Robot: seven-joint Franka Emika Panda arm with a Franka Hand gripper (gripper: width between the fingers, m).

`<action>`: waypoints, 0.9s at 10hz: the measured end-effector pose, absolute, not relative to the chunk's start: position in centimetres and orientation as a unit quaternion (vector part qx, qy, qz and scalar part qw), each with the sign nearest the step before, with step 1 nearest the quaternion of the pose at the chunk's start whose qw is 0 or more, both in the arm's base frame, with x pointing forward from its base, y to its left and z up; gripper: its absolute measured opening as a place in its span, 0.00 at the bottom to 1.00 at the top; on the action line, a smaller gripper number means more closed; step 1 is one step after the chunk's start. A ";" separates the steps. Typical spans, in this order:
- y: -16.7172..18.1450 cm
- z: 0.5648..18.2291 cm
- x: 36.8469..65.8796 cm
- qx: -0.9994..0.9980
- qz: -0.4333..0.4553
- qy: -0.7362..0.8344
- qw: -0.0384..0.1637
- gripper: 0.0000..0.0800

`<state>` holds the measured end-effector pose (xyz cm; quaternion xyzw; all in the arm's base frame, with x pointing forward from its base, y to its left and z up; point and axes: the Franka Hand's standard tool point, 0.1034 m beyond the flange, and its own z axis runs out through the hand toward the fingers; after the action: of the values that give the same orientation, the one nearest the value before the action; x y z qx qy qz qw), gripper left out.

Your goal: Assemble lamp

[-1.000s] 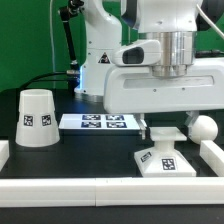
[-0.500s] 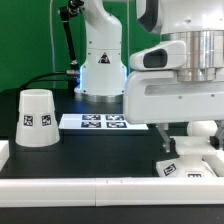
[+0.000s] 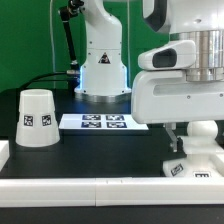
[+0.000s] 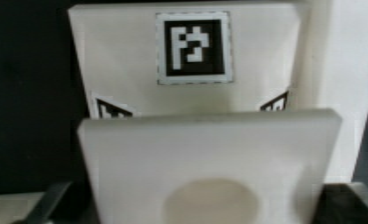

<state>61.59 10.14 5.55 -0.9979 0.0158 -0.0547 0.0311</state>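
Gripper [image 3: 176,146] low over the base [image 3: 192,167] at the exterior view's right, bulb [image 3: 207,136] just beside. Jaws about two-thirds open. Shade [image 3: 35,118] upright, well apart.

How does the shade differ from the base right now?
The shade stands tall and tapered; the base has a wide foot and a narrow neck. The shade stands clear on the exterior view's left; the base sits on that view's right under the gripper, partly hidden. Both are white with black-and-white tags.

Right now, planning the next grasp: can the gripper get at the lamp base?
Yes: the gripper is already open right at the base's top piece.
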 end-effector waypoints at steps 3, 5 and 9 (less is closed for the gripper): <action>10.1 5.5 61.6 -0.998 -0.054 0.016 0.031 0.87; 10.3 6.5 59.6 -0.997 -0.047 0.050 0.031 0.87; 11.5 7.1 53.0 -0.992 -0.014 0.119 0.028 0.87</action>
<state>53.04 11.46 7.15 -0.9924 0.1193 -0.0139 0.0283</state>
